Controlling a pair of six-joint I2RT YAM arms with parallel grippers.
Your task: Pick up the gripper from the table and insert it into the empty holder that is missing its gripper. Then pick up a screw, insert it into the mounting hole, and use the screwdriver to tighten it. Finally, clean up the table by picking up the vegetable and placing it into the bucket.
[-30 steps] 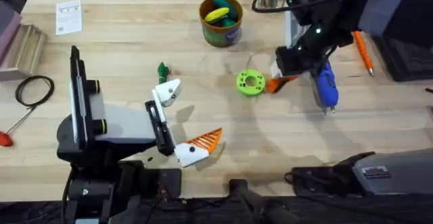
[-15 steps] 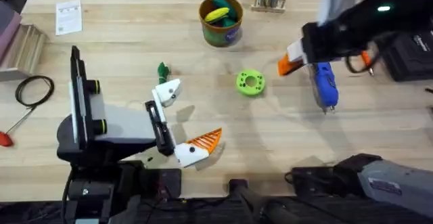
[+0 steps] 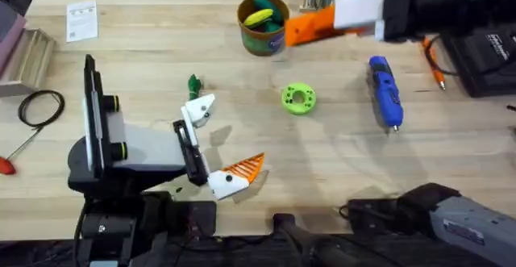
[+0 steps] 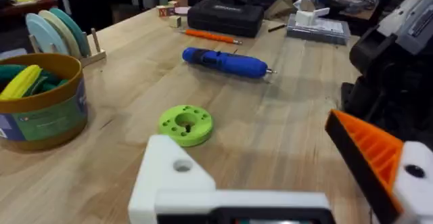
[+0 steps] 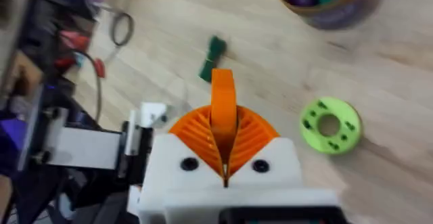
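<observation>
My right gripper (image 3: 300,30) hangs high over the table's back, next to the bucket (image 3: 264,25). In the right wrist view its orange fingers (image 5: 254,132) are shut on the gripper (image 5: 223,88), an orange ribbed piece standing upright between them. The left gripper (image 3: 238,134) rests open near the front left; one side is the bare white holder (image 3: 199,110) with a hole (image 4: 181,165), the other carries an orange finger (image 4: 369,149). The dark green vegetable (image 3: 193,83) lies just behind the holder. At the right lies the blue screwdriver (image 3: 385,91). The screw is out of view.
A bright-green disc (image 3: 298,99) with holes lies mid-table. An orange pen-like tool (image 3: 433,61) and a black case (image 3: 488,57) sit at the far right. A paper card (image 3: 82,18), a black cable loop (image 3: 40,106) and a red-handled tool (image 3: 6,164) are on the left.
The right arm has lifted from the table beside the green disc and swung up and toward the back with the orange piece in its fingers. The left arm has not moved.
</observation>
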